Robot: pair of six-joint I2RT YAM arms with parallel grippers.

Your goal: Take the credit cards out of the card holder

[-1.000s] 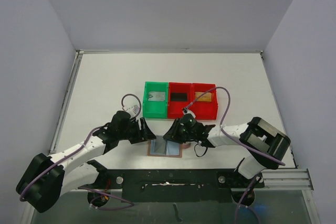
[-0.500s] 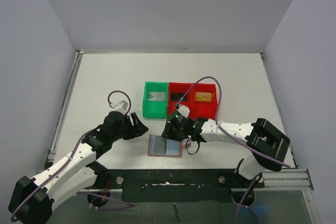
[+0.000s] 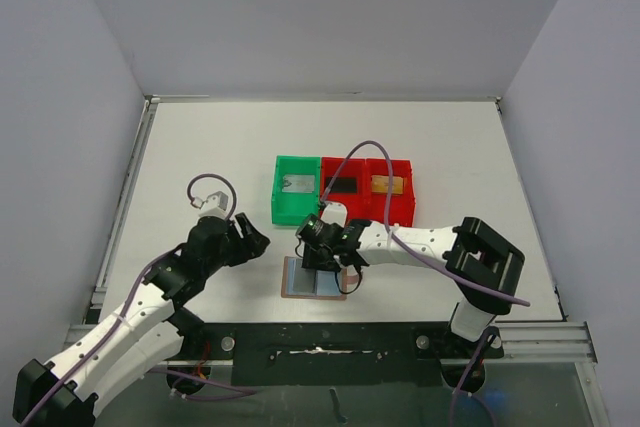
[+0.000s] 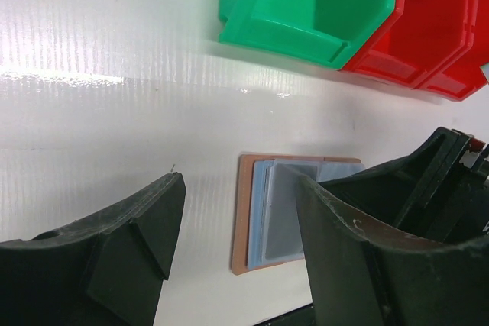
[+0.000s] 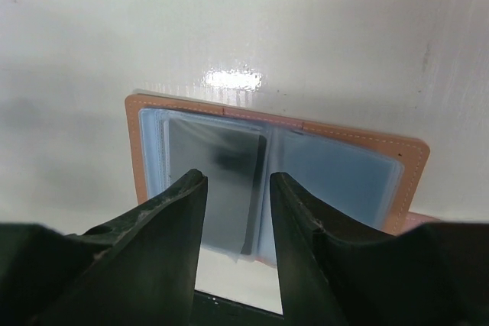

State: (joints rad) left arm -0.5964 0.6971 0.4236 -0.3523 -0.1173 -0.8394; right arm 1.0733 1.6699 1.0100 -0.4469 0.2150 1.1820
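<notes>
- Got the card holder (image 3: 315, 278) lying open and flat on the white table (image 3: 200, 147), right underneath the right gripper (image 3: 318, 247).
- Seen from the right wrist cam: jaws parted only a little, pinching nothing, hanging over the holder's left-hand pocket, with a dark card (image 5: 216, 181) showing in the gap between them.
- Can't tell whether those fingertips (image 5: 191, 188) actually touch the plastic sleeve or sit just above it.
- Off to the right of those jaws, just the other pocket, bluish clear plastic, contents too hazy to call.
- Then the left gripper (image 3: 250, 242), parked beside the holder on its left and apart from it, jaws spread wide and gripping nothing.
- Through the left wrist cam, mostly bare table in that gap, plus the holder's tan edge peeking in near the right-hand finger.
- Beyond both sets of jaws, on the far side of the holder: a green bin (image 3: 280, 187) and two red bins (image 3: 344, 160) in a row, walls touching.
- One card lying in each: silver-grey card (image 3: 298, 184) in the green one, black card (image 3: 342, 186) in the middle, gold-tan card (image 3: 387, 185) in the last.
</notes>
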